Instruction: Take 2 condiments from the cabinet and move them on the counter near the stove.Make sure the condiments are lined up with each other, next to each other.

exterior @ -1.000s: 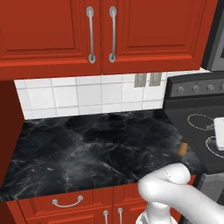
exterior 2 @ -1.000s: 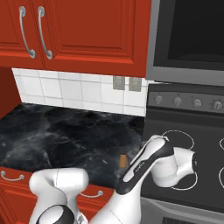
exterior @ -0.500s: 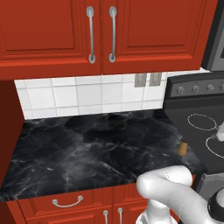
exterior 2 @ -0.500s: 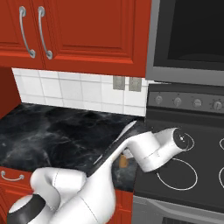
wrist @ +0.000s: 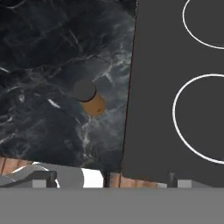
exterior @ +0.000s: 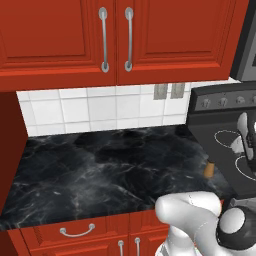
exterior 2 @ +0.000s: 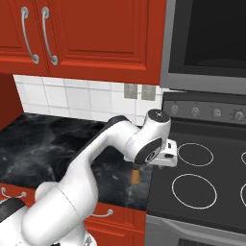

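Note:
One condiment (exterior: 210,169), a tiny brown mill with a dark cap, stands upright on the black marble counter (exterior: 100,170), close to the stove's (exterior: 225,145) left edge. In the right base view this condiment (exterior 2: 136,176) peeks out below my forearm. From above, the condiment (wrist: 89,99) sits just left of the stove (wrist: 175,87). My gripper (exterior 2: 166,161) hangs above it, over the seam between counter and stove, open and holding nothing. The gripper (wrist: 109,180) has its tips far apart. The red cabinet (exterior: 115,37) overhead has both doors closed.
A grey microwave (exterior 2: 206,43) hangs over the stove. White tiles with two outlets (exterior: 167,91) back the counter. Red drawers (exterior: 75,232) run below the counter's front edge. A red side panel (exterior: 10,145) bounds the counter at the left.
My hand has risen and swung left from over the stove's burners to the counter's edge. The condiment has stayed upright where it stands. The gripper stays open.

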